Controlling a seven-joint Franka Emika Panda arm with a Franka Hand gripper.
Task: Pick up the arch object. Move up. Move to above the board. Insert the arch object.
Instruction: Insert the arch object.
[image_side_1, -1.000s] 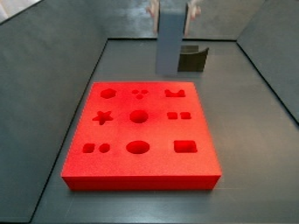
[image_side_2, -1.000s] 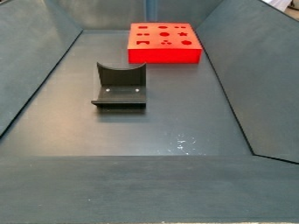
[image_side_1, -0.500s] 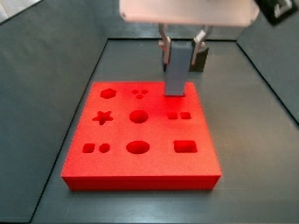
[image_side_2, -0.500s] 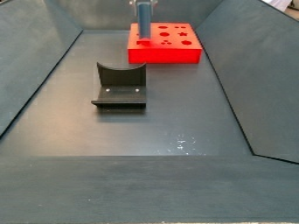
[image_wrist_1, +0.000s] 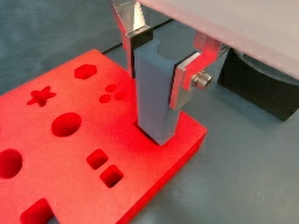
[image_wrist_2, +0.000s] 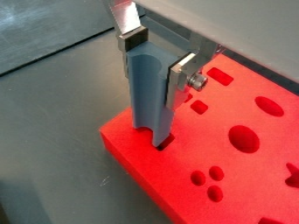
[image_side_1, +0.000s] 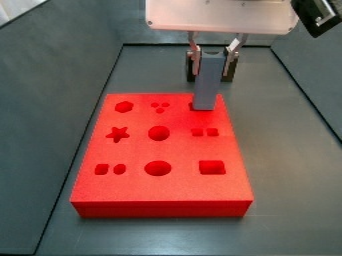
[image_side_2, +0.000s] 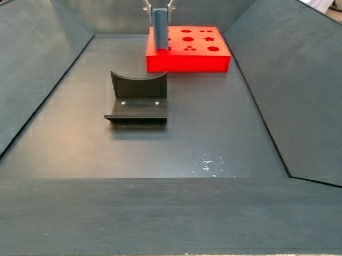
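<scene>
My gripper (image_side_1: 211, 62) is shut on the arch object (image_side_1: 206, 88), a slim pale blue-grey block held upright. It hangs over the back right corner of the red board (image_side_1: 134, 195). The block's notched lower end meets the board's face at the notched recess near the edge. I cannot tell how deep it sits. In both wrist views the silver fingers (image_wrist_1: 187, 77) (image_wrist_2: 180, 75) clamp the arch (image_wrist_1: 153, 92) (image_wrist_2: 145, 92) near its top, above the board (image_wrist_1: 65, 179) (image_wrist_2: 233, 188). A side view shows arch (image_side_2: 160, 27) and board (image_side_2: 201, 60) at the far end.
The dark fixture (image_side_2: 136, 98) stands on the grey floor, away from the board, and shows beside the fingers in a wrist view (image_wrist_1: 263, 83). Sloping grey walls (image_side_2: 40, 90) enclose the floor. Other recesses, such as a star (image_side_1: 118, 133) and circles, dot the board.
The gripper has come into view with the arch and brought it down over the board's notched corner. In the last half second it shifted only slightly.
</scene>
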